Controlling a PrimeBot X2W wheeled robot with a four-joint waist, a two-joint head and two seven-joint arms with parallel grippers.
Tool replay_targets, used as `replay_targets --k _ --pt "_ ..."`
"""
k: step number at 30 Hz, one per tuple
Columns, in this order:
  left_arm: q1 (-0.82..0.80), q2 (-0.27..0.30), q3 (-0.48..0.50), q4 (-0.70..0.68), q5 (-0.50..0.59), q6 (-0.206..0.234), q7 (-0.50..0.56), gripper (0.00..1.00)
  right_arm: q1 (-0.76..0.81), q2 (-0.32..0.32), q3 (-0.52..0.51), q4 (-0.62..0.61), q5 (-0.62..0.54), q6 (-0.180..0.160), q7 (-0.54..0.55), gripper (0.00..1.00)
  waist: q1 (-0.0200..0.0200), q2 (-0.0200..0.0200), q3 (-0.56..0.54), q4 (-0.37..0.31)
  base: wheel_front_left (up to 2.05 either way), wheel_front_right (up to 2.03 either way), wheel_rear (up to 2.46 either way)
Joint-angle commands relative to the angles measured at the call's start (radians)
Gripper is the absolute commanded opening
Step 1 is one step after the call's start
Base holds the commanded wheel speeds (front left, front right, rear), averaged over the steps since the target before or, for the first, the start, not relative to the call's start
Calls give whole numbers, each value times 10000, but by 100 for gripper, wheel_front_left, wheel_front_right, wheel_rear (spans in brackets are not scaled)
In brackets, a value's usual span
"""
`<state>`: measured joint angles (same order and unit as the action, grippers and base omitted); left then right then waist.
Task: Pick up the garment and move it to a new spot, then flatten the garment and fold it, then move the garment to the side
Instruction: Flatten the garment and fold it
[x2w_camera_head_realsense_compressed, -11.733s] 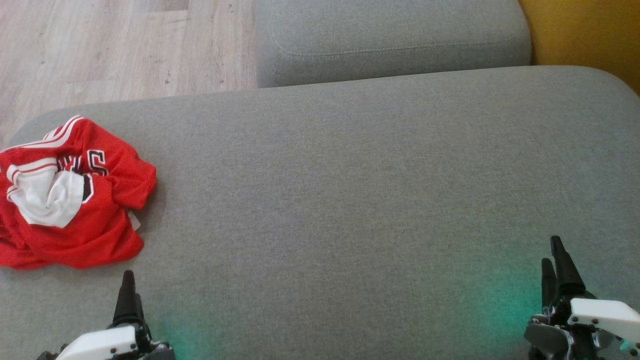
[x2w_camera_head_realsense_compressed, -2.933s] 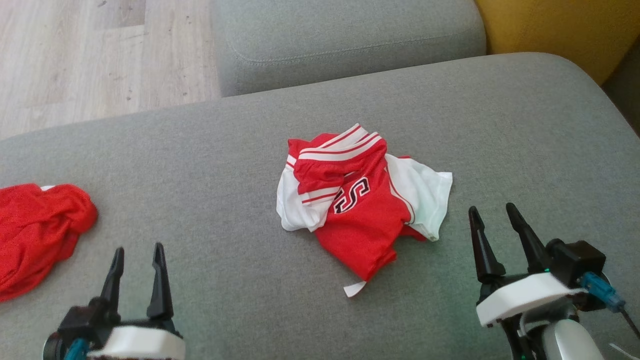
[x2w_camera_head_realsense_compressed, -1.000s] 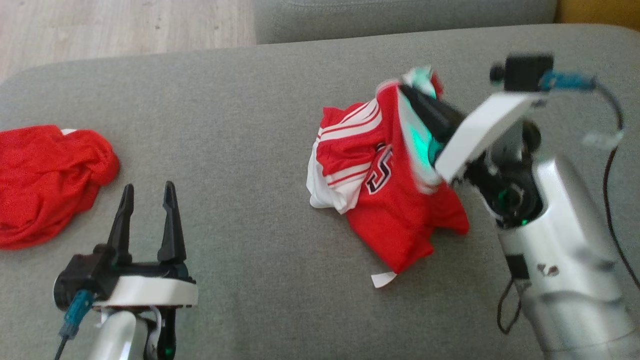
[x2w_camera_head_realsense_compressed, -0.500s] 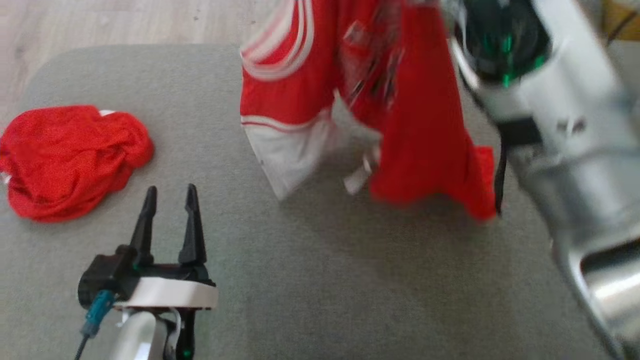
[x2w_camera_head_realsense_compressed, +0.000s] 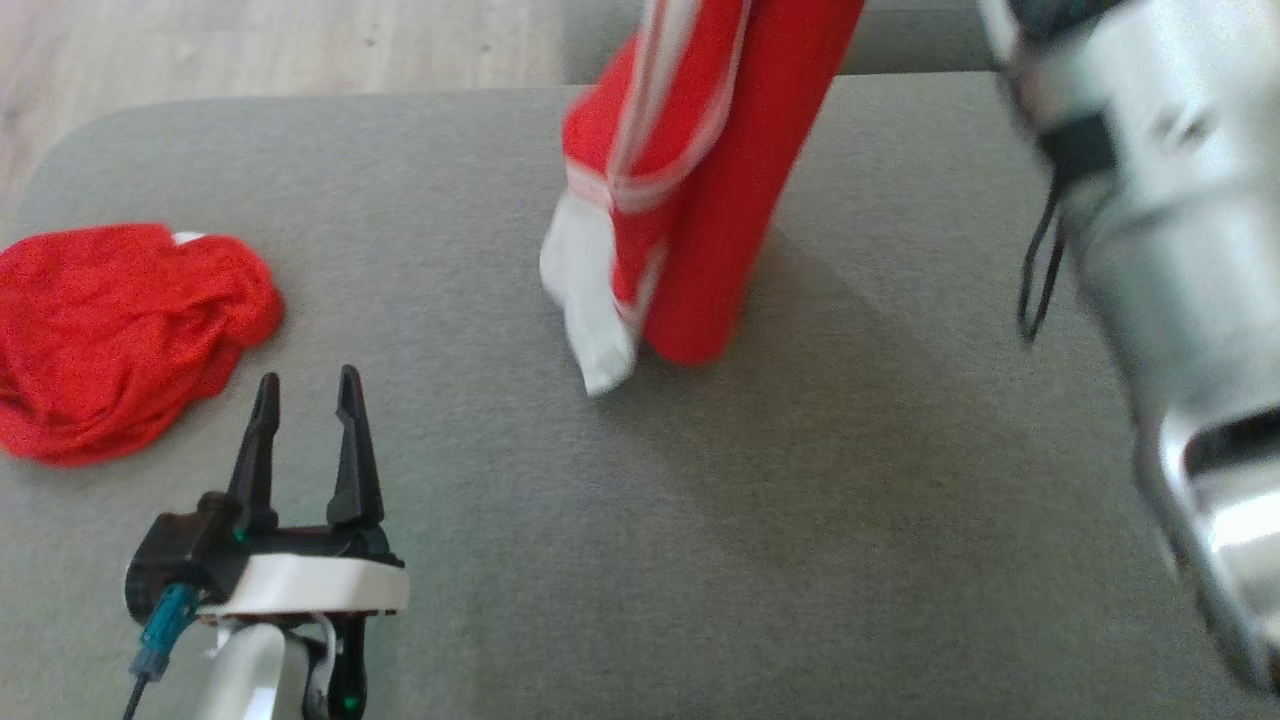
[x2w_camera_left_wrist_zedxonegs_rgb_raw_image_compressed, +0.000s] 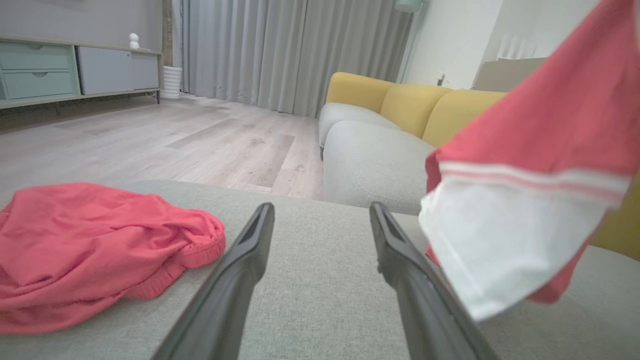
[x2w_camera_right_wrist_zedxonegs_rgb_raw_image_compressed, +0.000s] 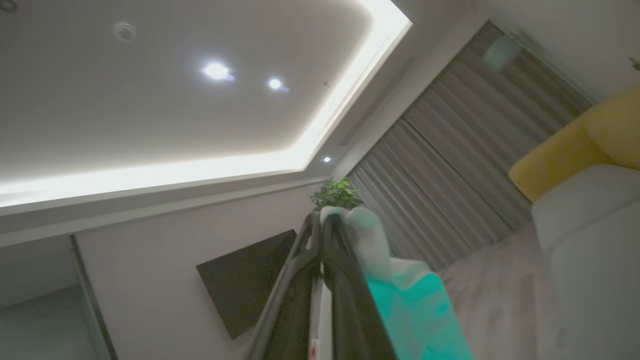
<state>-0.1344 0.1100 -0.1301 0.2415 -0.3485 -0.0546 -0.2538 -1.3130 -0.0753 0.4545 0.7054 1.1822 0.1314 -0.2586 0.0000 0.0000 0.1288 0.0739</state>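
The red and white garment (x2w_camera_head_realsense_compressed: 690, 190) hangs in the air over the middle of the grey sofa seat (x2w_camera_head_realsense_compressed: 700, 520), its lower end near the cushion. In the right wrist view my right gripper (x2w_camera_right_wrist_zedxonegs_rgb_raw_image_compressed: 321, 222) points up at the ceiling, shut on a white edge of the garment (x2w_camera_right_wrist_zedxonegs_rgb_raw_image_compressed: 370, 240). The head view has my pale right forearm (x2w_camera_head_realsense_compressed: 1170, 250) at the right. My left gripper (x2w_camera_head_realsense_compressed: 305, 395) is open at the lower left, nothing between its fingers. From the left wrist, the garment (x2w_camera_left_wrist_zedxonegs_rgb_raw_image_compressed: 525, 200) dangles just right of the left gripper (x2w_camera_left_wrist_zedxonegs_rgb_raw_image_compressed: 320, 212).
A second crumpled red garment (x2w_camera_head_realsense_compressed: 120, 330) lies at the left end of the seat, ahead and left of my left gripper. A grey cushion (x2w_camera_left_wrist_zedxonegs_rgb_raw_image_compressed: 370, 160) and yellow sofa backs (x2w_camera_left_wrist_zedxonegs_rgb_raw_image_compressed: 415, 107) stand beyond. Wooden floor (x2w_camera_head_realsense_compressed: 250, 45) lies past the seat's far edge.
My right gripper took hold of the garment and lifted it off the seat; in the last half second it rose further and the cloth hangs narrower. The head camera has shifted. The left gripper stays open.
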Motion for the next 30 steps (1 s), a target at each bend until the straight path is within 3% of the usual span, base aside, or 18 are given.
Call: replay_targets --k 1,6,11,14,15,16,17,23,30 --pt "-106 142 465 -389 139 -52 -79 100 644 53 164 51 -420 -7 -28 0 0 0 71 -418 0 0 0" --pt "-45 154 645 -481 171 -104 -79 100 1983 -792 217 551 -1268 -7 -29 0 0 0 135 -886 0 0 0" --pt "-72 149 756 -533 249 -179 -79 100 3522 -1798 -523 1308 -2205 -7 -30 0 0 0 239 -1252 0 0 0" --pt "-121 111 754 -534 298 -225 -80 100 4307 -2029 -927 1936 -2749 -7 63 0 0 0 330 -1317 0 0 0" --pt "-133 105 759 -531 311 -241 -80 100 4464 -2083 -1000 2091 -2954 -7 53 6 0 0 367 -1334 0 0 0" --pt "-146 99 765 -519 324 -255 -80 100 4596 -2150 -1045 2242 -3216 -7 41 65 0 0 386 -1342 0 0 0" --pt "-152 94 774 -498 334 -270 -80 100 4718 -2212 -1018 2454 -3527 -7 48 100 0 0 389 -1347 0 0 0" --pt "-87 61 879 -322 392 -314 -80 100 5017 -2239 -874 2746 -5183 -7 31 100 0 0 115 -1296 0 0 0" --pt "166 -9 992 -223 454 -324 -80 100 6233 -1671 -302 986 -6768 -7 912 100 0 0 -443 -1180 0 0 0"
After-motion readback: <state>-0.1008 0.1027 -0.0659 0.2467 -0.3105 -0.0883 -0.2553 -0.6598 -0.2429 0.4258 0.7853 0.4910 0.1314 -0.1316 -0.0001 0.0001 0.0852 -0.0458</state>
